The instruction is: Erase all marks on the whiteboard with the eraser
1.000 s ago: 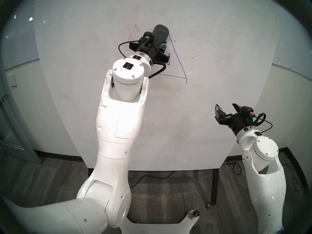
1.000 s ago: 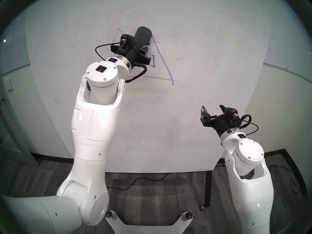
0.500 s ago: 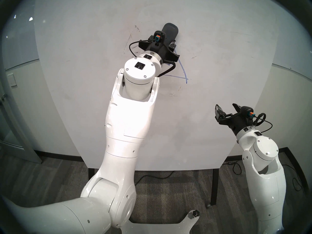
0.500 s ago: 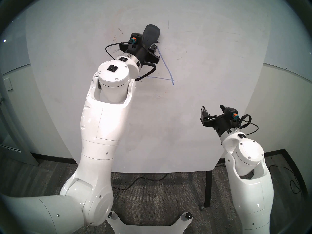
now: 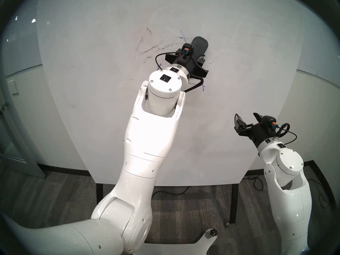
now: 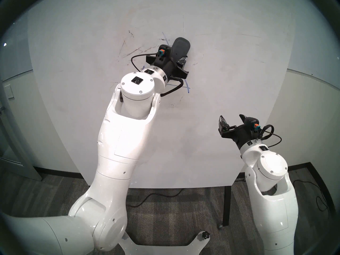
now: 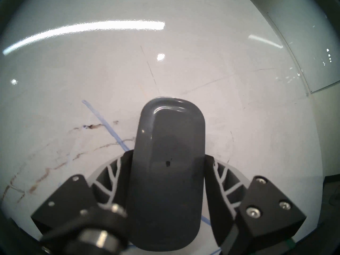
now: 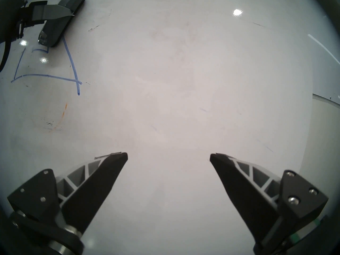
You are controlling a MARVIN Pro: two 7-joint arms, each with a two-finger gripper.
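The whiteboard (image 5: 220,138) fills the head views. My left gripper (image 5: 193,55) is shut on the dark grey eraser (image 5: 199,46) and holds it flat against the board's upper middle. The wrist view shows the eraser (image 7: 168,138) between both fingers (image 7: 220,173). Blue marks remain: a short line (image 5: 183,34) above and to the left of the eraser, and a corner (image 5: 203,87) below it. The triangle's base and right side (image 8: 46,76) show in the right wrist view. Dark smudged streaks (image 5: 156,48) lie left of the eraser. My right gripper (image 5: 245,118) is open and empty at the board's lower right.
The board stands on black legs (image 5: 232,203) over grey carpet with a black cable (image 5: 165,192). Pale walls flank the board, with a door frame and light switch (image 5: 13,86) at the left. An orange and black smudge (image 8: 60,118) lies below the triangle.
My left gripper has carried the eraser to the right and slightly down across the triangle's top. Dark smeared streaks and a blue stub now show to its left. The right arm has not moved.
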